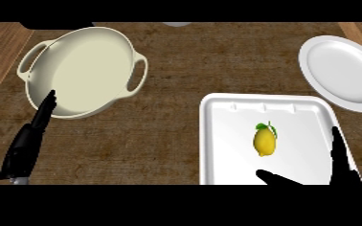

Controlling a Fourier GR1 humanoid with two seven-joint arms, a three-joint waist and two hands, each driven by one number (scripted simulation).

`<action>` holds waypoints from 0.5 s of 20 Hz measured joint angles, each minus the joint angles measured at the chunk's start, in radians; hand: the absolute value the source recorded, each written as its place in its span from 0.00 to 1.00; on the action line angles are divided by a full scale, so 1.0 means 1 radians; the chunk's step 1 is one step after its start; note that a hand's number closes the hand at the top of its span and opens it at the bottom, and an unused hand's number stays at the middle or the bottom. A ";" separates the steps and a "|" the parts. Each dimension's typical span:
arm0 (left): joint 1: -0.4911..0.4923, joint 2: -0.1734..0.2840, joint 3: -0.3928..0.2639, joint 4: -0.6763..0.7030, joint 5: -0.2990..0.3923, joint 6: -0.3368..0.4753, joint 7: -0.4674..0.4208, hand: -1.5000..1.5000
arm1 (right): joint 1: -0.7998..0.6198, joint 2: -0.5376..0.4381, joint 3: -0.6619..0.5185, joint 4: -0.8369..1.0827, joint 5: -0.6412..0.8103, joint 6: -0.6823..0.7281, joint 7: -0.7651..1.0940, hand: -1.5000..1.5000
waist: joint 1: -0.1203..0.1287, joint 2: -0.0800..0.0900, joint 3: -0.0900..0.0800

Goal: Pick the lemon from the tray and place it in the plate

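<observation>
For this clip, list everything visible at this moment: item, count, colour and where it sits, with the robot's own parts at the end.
lemon: one, yellow with a green leaf, lying in the middle of the tray
tray: one, white, rectangular, lower right of the counter
plate: one, white, round, right edge, above the tray
two-handled dish: one, cream, upper left
counter: one, brown wood grain, under everything
grey object: one, cut off at the top edge, cannot tell what
left hand: one, black, fingers straight, tips at the dish's lower rim
right hand: one, black, open over the tray's lower right corner
</observation>
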State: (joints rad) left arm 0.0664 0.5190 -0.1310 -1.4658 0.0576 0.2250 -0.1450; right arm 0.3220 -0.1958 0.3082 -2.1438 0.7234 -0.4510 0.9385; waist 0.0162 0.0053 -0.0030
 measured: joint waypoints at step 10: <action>0.023 -0.017 0.036 -0.025 -0.020 -0.027 0.017 0.50 | -0.175 -0.040 -0.075 0.127 -0.121 0.230 0.093 0.00 | -0.009 -0.004 0.003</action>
State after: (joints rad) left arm 0.0895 0.5015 -0.0950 -1.4912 0.0375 0.1984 -0.1282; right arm 0.1467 -0.2362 0.2329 -2.0172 0.6023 -0.2210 1.0313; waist 0.0071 0.0010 -0.0003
